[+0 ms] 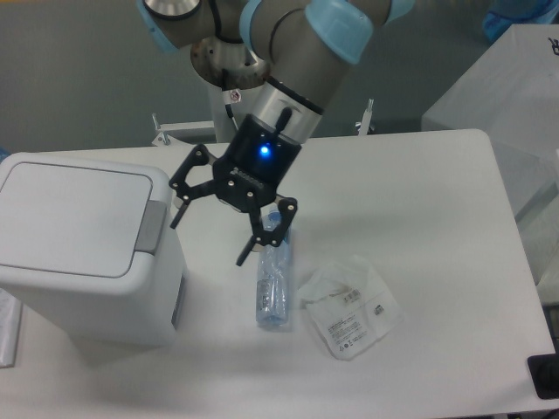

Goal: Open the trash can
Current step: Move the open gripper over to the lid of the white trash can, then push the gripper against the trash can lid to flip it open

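A white boxy trash can [83, 253] stands at the left edge of the white counter [437, 192]. Its flat lid [74, 216] is shut, lying level on top. A grey push tab [152, 226] sits on the lid's right edge, facing the middle of the counter, its long side running front to back. Just right of the tab hangs the arm's black pincer [208, 236], fingers spread wide and holding nothing, tilted toward the can. Below it a clear plastic bottle [273, 278] lies on its side, blue cap pointing away. A clear plastic packet [351, 307] lies right of the bottle.
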Controlling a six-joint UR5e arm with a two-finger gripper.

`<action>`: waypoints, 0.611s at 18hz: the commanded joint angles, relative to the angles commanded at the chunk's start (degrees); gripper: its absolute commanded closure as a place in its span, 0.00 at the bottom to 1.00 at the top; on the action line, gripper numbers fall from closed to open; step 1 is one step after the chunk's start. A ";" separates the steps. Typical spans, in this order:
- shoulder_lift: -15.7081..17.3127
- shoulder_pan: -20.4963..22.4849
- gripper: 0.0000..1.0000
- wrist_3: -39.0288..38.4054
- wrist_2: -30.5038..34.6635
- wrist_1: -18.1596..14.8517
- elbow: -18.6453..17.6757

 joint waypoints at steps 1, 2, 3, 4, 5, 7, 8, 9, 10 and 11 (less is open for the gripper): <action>0.09 0.00 0.00 -0.09 0.00 0.00 -0.26; 0.26 0.00 0.00 -0.09 0.09 0.00 -0.61; 0.44 -0.09 0.00 -0.09 0.09 0.00 -0.97; 0.44 -0.09 0.00 0.00 0.26 0.09 -1.40; 0.44 -0.18 0.00 0.00 1.13 0.26 -1.58; 0.35 -0.88 0.00 0.09 3.42 0.70 -1.94; 0.26 -1.06 0.00 0.09 4.21 0.79 -2.02; 0.26 -1.14 0.00 0.17 4.39 0.79 -2.02; 0.26 -1.15 0.00 0.09 4.40 0.79 -2.02; 0.26 -1.15 0.00 0.17 4.40 0.70 -2.02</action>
